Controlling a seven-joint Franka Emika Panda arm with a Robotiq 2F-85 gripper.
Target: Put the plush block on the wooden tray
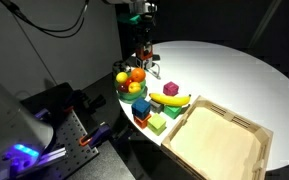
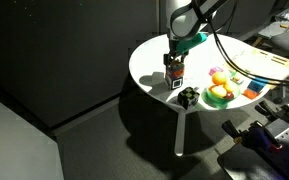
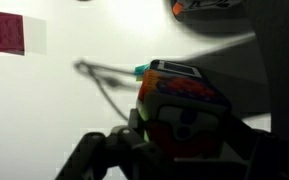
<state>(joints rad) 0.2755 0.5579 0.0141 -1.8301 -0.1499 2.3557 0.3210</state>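
- White round bench point(image 1: 224, 70) set against dark curtains carries a clutter of toys
- Pincer point(image 2: 174, 63) hangs upright over the bench, its dark fingers open around both flanks of the plush block point(image 3: 181, 100), closing on it, not yet clamped
- That block looks soft and stitched, a cube with orange and red faces
- Whether it has left the surface I cannot tell
- Wooden tray point(image 1: 220, 138) sits well apart at the bench edge: pale wood, shallow, low sides, bare inside, so there is room for a drop
- Between them lie a fruit bowl point(image 1: 124, 92), a smooth yellow banana point(image 1: 171, 98) and small hard blocks point(image 1: 156, 123), so the carry likely needs height
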